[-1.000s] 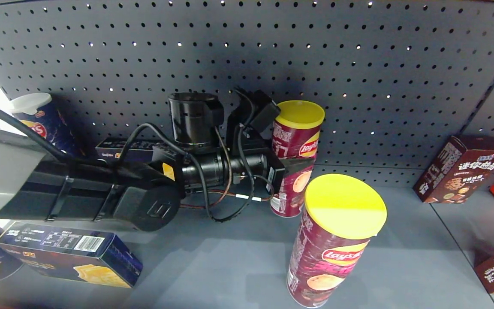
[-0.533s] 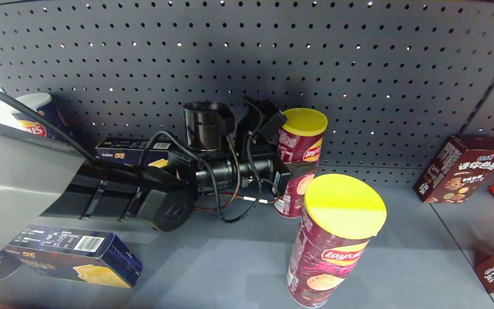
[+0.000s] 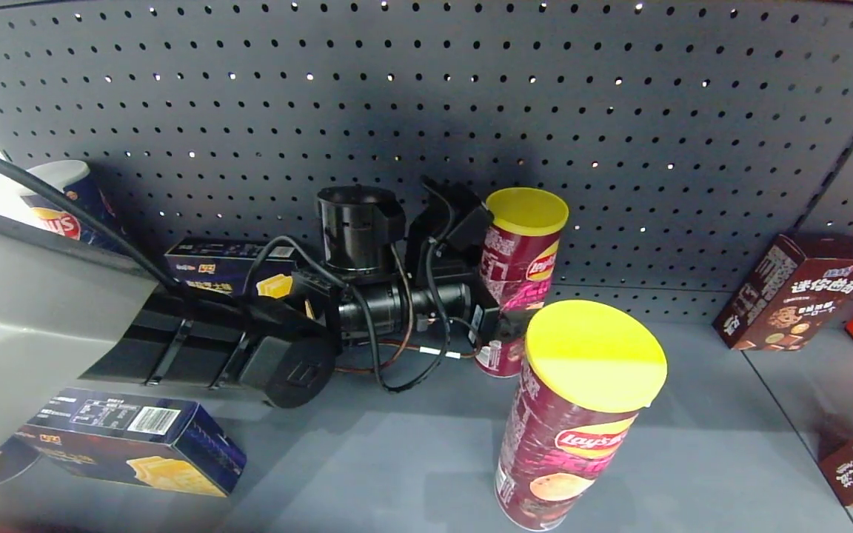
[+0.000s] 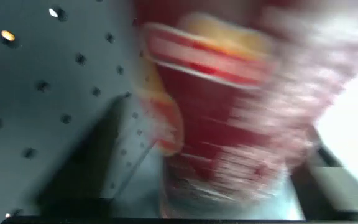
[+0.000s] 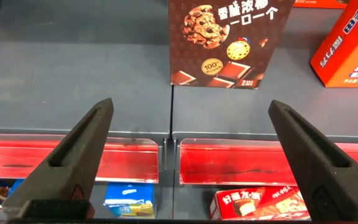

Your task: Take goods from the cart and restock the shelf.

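Restocking at the point of set-down: left gripper (image 3: 506, 317) open around the middle of a red can (image 3: 524, 244) at the back of the shelf (image 3: 412, 444), just in front of the pegboard (image 3: 426, 89). The can stands near upright, long axis vertical and yellow lid up, with its base on the shelf floor. A matching front can (image 3: 582, 414) stands just beside it on the near side, so the left arm would likely have to withdraw toward the robot's left, the side it reaches in from, to avoid clipping that neighbour. Against a second ago, the arm has pushed further in and the back can's lid sits slightly further right and lower; the front can has not moved. Right gripper (image 5: 191, 104) — jaws wide apart, holding nothing — hangs before another shelf bearing a brown box (image 5: 229, 40).
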